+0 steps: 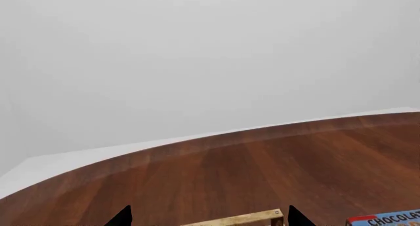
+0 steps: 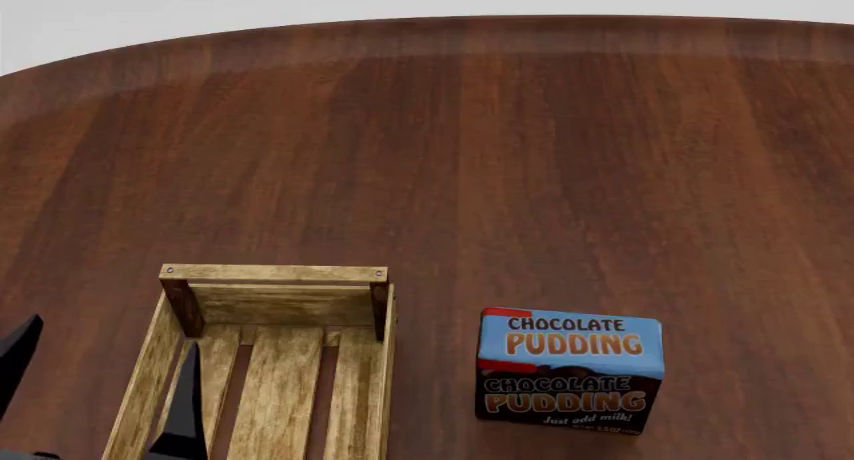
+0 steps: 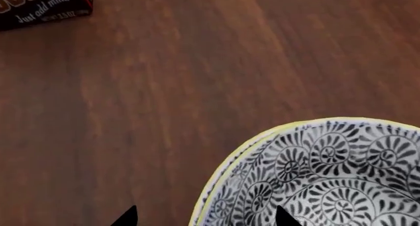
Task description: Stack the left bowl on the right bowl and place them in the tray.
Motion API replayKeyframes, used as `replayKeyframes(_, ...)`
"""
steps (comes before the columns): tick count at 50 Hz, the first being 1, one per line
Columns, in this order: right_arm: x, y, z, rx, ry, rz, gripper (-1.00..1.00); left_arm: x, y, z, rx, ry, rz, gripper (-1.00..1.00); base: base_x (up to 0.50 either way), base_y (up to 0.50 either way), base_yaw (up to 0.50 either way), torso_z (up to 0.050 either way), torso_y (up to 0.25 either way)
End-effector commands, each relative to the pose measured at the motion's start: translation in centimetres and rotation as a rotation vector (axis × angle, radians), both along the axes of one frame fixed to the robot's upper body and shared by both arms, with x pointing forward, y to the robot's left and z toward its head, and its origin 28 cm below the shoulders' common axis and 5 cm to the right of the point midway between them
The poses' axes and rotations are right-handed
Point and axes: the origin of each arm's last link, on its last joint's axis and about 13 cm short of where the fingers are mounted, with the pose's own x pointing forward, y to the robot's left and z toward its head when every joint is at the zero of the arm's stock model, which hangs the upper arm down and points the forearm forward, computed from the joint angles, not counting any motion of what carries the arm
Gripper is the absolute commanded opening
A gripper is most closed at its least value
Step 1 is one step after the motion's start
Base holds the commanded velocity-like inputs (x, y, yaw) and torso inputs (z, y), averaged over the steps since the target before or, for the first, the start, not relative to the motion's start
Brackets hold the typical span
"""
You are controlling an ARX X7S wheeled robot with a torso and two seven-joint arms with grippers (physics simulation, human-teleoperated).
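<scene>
On the counter point(image 2: 534, 160), beside the tray point(image 2: 274, 275), sits a "CHOCOLATE PUDDING" box point(image 2: 570, 370), "just add milk!". Left tool point(image 2: 100, 395) tips apart; right tool point(image 3: 204, 217) tips apart over patterned bowl point(image 3: 328, 177).

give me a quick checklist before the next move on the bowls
1. Tray empty: ok, bare slats, nothing in it.
2. Pudding box clear of tray: ok, beside it, apart.
3. Bowl located: ok in the right wrist view, absent from the head view.
4. Bowls stacked: cannot tell, a double rim edge hints at two.
5. Right pincer at the bowl rim, open: ok; contact cannot tell.
6. Left pincer open, empty: ok, over the tray.
</scene>
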Motion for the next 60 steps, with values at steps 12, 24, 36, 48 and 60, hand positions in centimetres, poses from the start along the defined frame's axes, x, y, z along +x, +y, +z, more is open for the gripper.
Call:
replayKeyframes(12,0.5,0.0,-2.6,0.025,0.073,-0.002,1.0,-0.1,0.0,-0.5,-0.006,0.007,0.0,1.0,0.0,0.0,0.0,0.0,0.0)
replayKeyframes(24,0.5,0.3,-4.0,0.04,0.12,-0.002,1.0,-0.2,0.1,-0.6,-0.01,0.004,0.002,1.0,0.0,0.0,0.0,0.0,0.0)
replayKeyframes(36,0.2,0.9,-3.7,0.021,0.154,0.04,-1.0,-0.3,0.3,-0.7,-0.02,0.0,0.006,1.0,0.0,0.0,0.0,0.0,0.0)
replayKeyframes(48,1.0,2.4,0.8,-0.072,0.087,0.163,-1.0,-0.3,0.2,-0.3,-0.027,-0.012,0.005,1.0,0.0,0.0,0.0,-0.001,0.0)
replayKeyframes(60,2.7,4.2,4.8,-0.142,0.0,0.286,-1.0,-0.3,0.2,0.0,-0.027,-0.022,0.002,1.0,0.0,0.0,0.0,0.0,0.0)
